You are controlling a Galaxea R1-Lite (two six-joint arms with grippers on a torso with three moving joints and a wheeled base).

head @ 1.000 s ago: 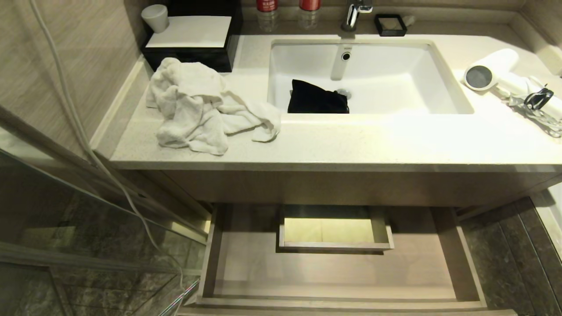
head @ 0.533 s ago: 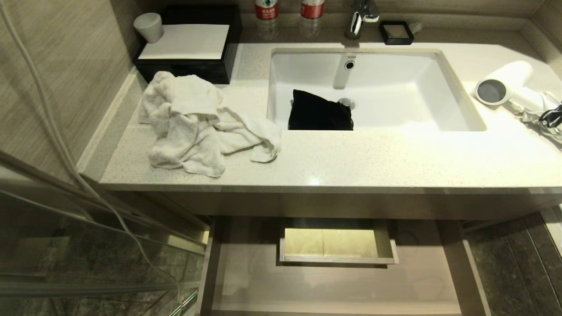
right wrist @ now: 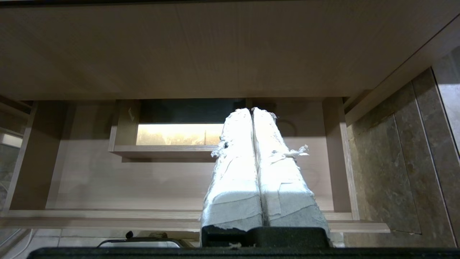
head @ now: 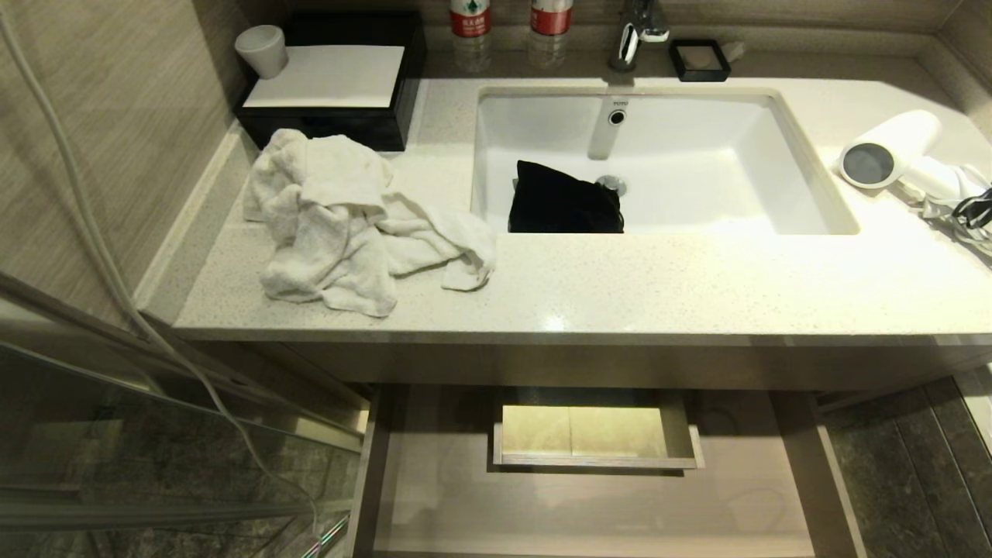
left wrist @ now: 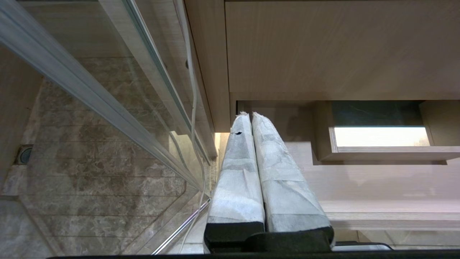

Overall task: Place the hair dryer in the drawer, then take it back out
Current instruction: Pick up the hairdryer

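Reaching for the dryer (head: 891,149) lying right of the sink (head: 821,201) comes first, so I'd unclench both empty grippers (left wrist: 250,114) (right wrist: 251,109), now parked before the open drawer (head: 372,465) below the sink.

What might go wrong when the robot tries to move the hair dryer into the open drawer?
1. The hair dryer lies at the counter's far right with its cord coiled beside it; the cord may snag or drag.
2. The drawer has a boxed cut-out in the middle, so the dryer could land on its rim and tip.
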